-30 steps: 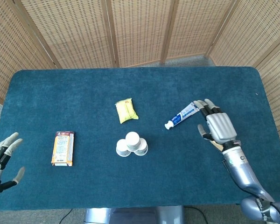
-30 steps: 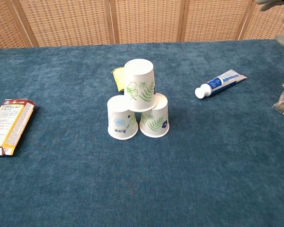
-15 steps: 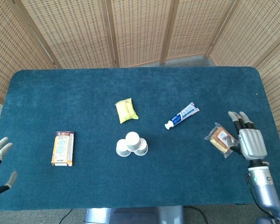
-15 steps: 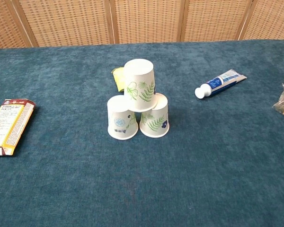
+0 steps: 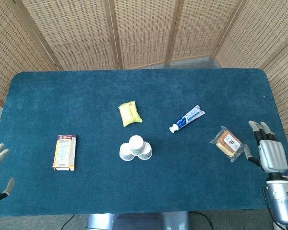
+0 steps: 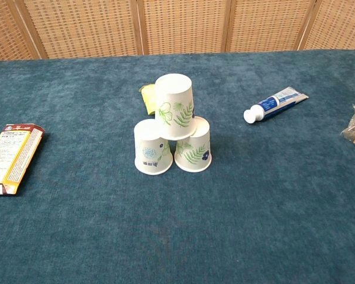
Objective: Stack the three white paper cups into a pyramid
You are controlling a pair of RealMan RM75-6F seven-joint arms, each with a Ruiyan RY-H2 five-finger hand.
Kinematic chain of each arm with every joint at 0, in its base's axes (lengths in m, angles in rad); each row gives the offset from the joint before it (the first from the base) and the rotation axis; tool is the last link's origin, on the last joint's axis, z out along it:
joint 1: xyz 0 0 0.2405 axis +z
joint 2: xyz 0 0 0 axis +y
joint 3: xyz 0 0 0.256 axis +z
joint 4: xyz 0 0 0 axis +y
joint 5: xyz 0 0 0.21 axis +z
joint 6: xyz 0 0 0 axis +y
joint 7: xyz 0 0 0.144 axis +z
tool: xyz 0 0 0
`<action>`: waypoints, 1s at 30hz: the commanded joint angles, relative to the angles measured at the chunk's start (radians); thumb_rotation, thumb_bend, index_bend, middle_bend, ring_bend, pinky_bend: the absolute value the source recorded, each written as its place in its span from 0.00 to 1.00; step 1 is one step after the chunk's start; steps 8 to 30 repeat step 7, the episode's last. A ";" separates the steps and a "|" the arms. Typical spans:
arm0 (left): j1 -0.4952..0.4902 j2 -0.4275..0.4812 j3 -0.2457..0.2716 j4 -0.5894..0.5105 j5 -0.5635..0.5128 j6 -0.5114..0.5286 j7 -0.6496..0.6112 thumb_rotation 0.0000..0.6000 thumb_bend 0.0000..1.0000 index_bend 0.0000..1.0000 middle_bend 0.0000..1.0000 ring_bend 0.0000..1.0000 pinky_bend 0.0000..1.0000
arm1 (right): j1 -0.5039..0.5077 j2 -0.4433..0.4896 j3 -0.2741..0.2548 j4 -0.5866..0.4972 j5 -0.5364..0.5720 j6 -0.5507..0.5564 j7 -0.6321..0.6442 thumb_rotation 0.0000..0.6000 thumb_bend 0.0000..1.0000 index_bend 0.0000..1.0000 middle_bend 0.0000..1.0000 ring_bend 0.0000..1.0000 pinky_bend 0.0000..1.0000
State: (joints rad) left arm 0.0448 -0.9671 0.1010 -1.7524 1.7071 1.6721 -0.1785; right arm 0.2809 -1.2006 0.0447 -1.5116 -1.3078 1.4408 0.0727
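Table (image 5: 86,96): covered in dark teal cloth.
Yellow packet (image 5: 130,113): lies near the centre.
Toothpaste tube (image 5: 186,119): lies diagonally, white cap lower left.
Wrapped snack (image 5: 227,143): clear wrapper, right side.
Orange box (image 5: 65,152): lies flat, left side.
Wicker screens (image 5: 144,28): behind the table.

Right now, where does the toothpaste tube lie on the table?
In the head view the toothpaste tube lies right of centre on the table, apart from the cup pyramid to its lower left and the wrapped snack to its lower right.
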 commanded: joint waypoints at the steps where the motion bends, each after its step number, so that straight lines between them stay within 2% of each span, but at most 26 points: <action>1: 0.003 0.000 0.001 -0.002 0.001 0.000 0.003 1.00 0.49 0.00 0.00 0.00 0.06 | -0.004 -0.002 0.007 0.003 -0.005 -0.007 0.002 1.00 0.48 0.00 0.13 0.01 0.20; 7: 0.002 0.000 -0.002 -0.003 0.000 -0.009 0.002 1.00 0.49 0.00 0.00 0.00 0.06 | -0.012 -0.005 0.024 0.002 -0.018 -0.013 -0.007 1.00 0.48 0.00 0.13 0.01 0.20; 30: 0.002 0.000 -0.002 -0.003 0.000 -0.009 0.002 1.00 0.49 0.00 0.00 0.00 0.06 | -0.012 -0.005 0.024 0.002 -0.018 -0.013 -0.007 1.00 0.48 0.00 0.13 0.01 0.20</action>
